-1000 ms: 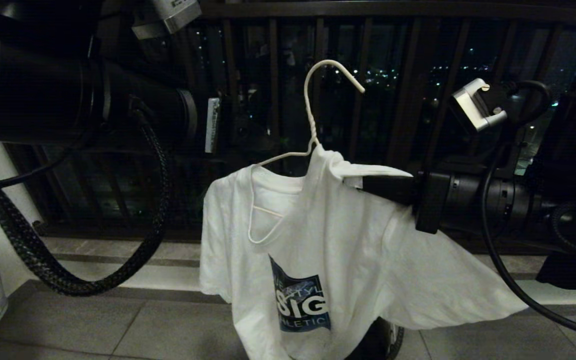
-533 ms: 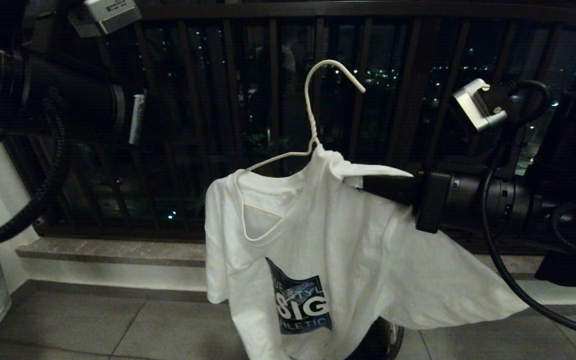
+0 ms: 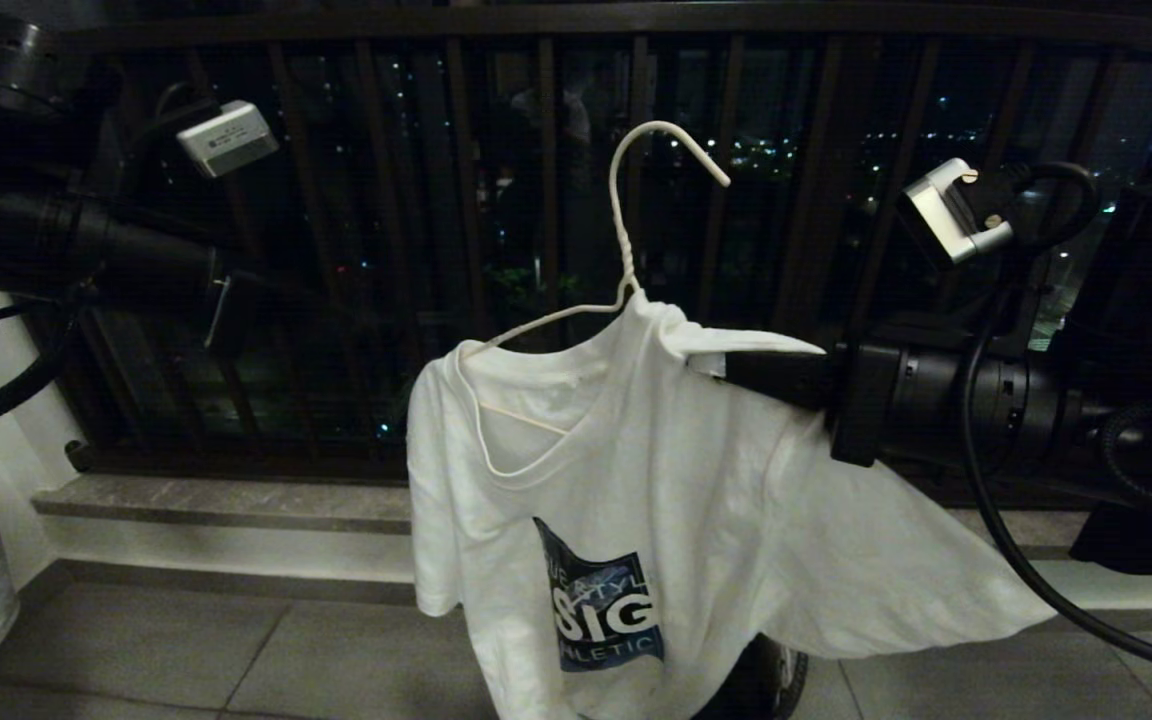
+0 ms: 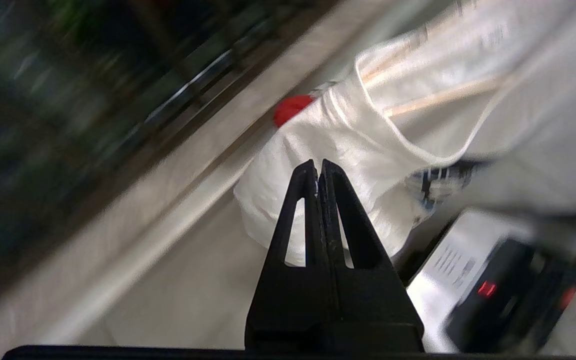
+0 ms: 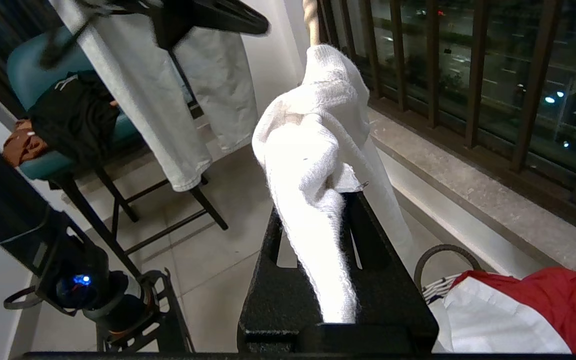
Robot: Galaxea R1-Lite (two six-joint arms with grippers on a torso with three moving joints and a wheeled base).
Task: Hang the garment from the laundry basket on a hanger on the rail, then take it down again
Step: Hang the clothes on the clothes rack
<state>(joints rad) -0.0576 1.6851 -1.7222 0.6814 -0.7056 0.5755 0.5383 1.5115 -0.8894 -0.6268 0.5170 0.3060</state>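
One white T-shirt (image 3: 656,500) was seen draped on the wire hanger (image 3: 626,230), bunched at the shoulder and clamped in the right gripper (image 5: 340,192) before the dark balcony railing (image 3: 536,150); the left gripper (image 4: 318,167) was clenched on nothing, well apart to the left

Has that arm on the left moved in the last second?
Yes. The left arm has pulled back to the left, away from the T-shirt, uncovering more of the balcony bars. Its pincer is shut and empty.
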